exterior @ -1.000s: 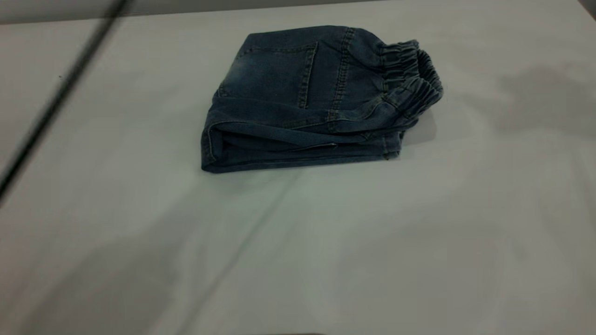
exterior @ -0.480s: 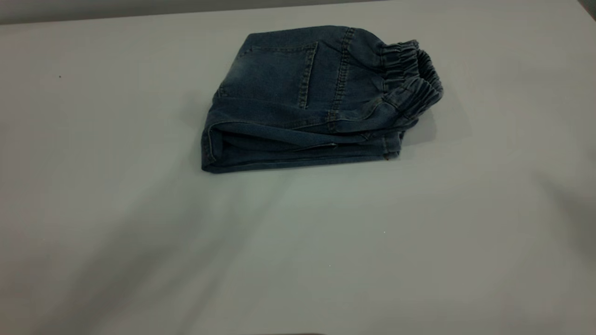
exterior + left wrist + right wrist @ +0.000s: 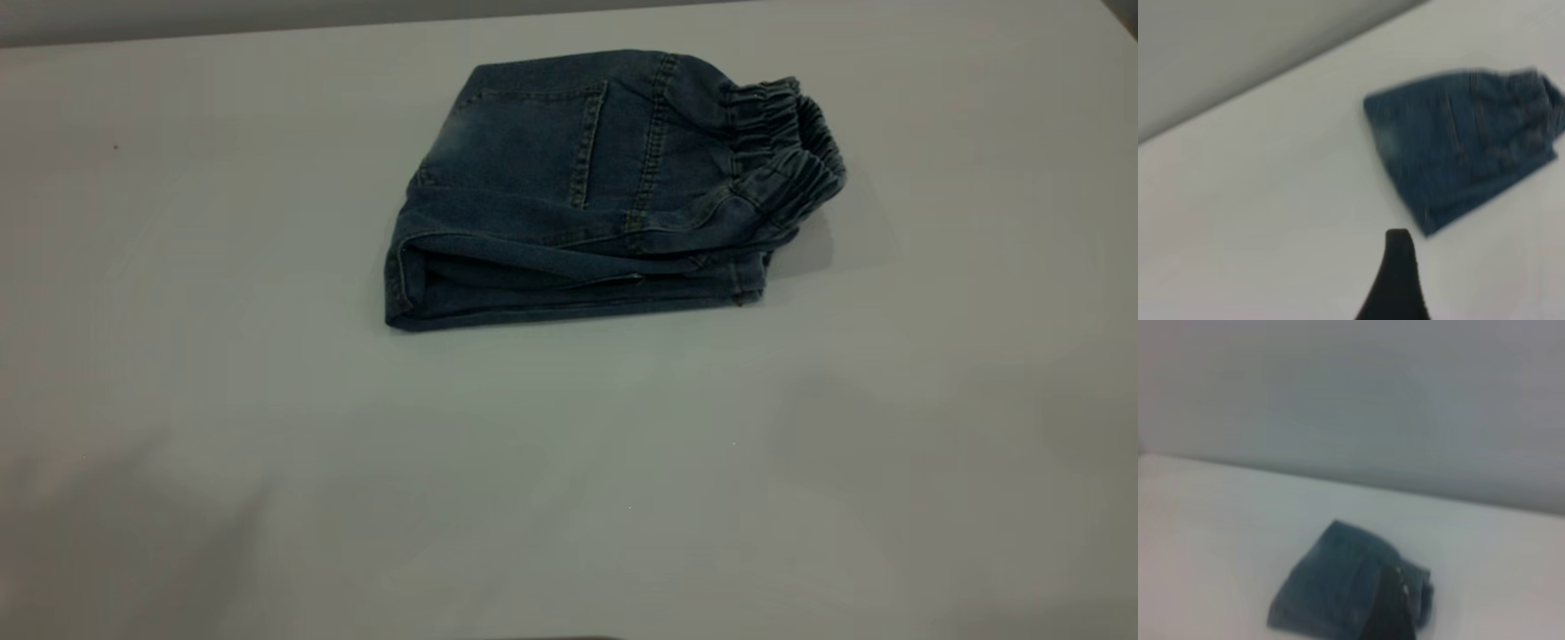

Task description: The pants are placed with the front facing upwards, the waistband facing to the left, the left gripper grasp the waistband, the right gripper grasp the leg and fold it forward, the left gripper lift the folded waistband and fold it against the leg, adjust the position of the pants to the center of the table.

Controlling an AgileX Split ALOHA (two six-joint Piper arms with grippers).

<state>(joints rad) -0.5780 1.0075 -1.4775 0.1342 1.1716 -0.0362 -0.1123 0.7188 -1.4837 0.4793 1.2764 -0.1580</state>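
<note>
The folded jeans [image 3: 613,191] sit toward the far edge of the white bench [image 3: 569,462], elastic waistband [image 3: 787,147] pointing right, no readable label anywhere, and both grippers are up off them, can't tell how their jaws stand.

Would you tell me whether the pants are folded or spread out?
Folded: the pants lie as a compact layered bundle, waistband toward the right.
</note>
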